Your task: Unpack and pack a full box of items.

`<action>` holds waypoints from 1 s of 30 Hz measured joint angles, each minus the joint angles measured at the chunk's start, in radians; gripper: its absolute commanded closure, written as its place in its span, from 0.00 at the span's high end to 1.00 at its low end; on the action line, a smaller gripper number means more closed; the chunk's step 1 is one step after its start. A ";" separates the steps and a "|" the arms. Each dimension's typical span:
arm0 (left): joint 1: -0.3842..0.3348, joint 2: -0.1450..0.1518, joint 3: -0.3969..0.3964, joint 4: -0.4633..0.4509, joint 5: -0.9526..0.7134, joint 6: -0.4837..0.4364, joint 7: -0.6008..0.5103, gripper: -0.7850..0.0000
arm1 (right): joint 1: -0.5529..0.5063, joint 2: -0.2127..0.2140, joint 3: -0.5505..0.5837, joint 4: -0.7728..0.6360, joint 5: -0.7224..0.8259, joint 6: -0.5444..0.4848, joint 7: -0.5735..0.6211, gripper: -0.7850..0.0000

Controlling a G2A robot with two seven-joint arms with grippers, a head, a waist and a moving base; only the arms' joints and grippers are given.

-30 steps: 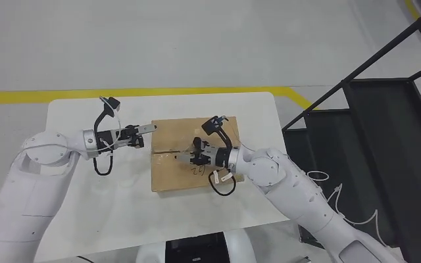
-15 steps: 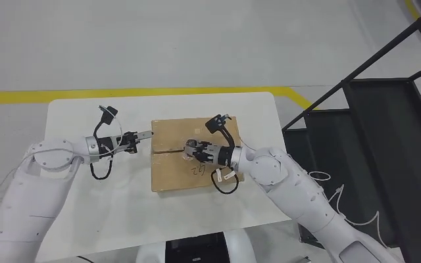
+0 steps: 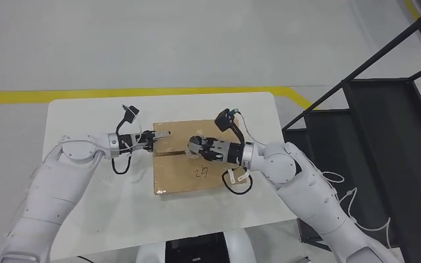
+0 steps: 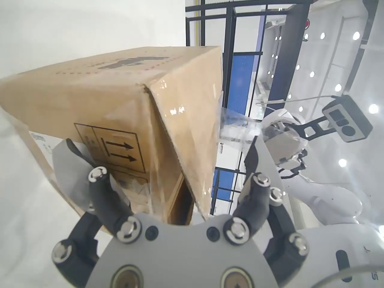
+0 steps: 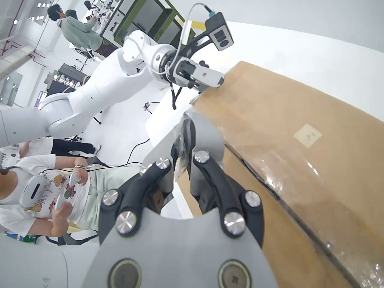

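Note:
A brown cardboard box (image 3: pixel 187 164) lies on the white table (image 3: pixel 85 197), its top seam covered with clear tape. My left gripper (image 3: pixel 162 134) is at the box's left end, open, one finger along the side wall and the other above the top, with the lifted flap edge (image 4: pixel 180 139) between them. My right gripper (image 3: pixel 194 146) hovers over the middle of the seam, shut on a crumpled strip of clear tape (image 5: pixel 181 151). In the left wrist view the peeled tape (image 4: pixel 237 124) stretches from the box toward the right gripper (image 4: pixel 282 145).
A black metal stair frame (image 3: pixel 368 98) stands just beyond the table's right side. A yellow floor line (image 3: pixel 131 94) runs behind the table. Bare table surface lies left of and in front of the box.
My left gripper has moved right, up to the box's left end. My right gripper has shifted slightly toward the far side with the tape. The box has slid a little to the right.

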 measured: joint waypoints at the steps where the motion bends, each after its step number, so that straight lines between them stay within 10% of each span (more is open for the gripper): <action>1: -0.004 -0.003 0.012 0.002 0.007 -0.003 -0.004 0.00 | -0.003 0.002 0.008 -0.006 0.005 -0.007 0.006 0.00; 12: -0.022 -0.029 0.102 0.014 0.111 -0.053 0.010 0.00 | -0.031 0.026 0.127 -0.034 0.084 -0.092 0.072 0.00; 30: 0.075 0.018 -0.019 -0.112 0.205 -0.043 0.033 0.00 | -0.061 0.046 0.148 -0.073 0.350 -0.221 0.216 0.00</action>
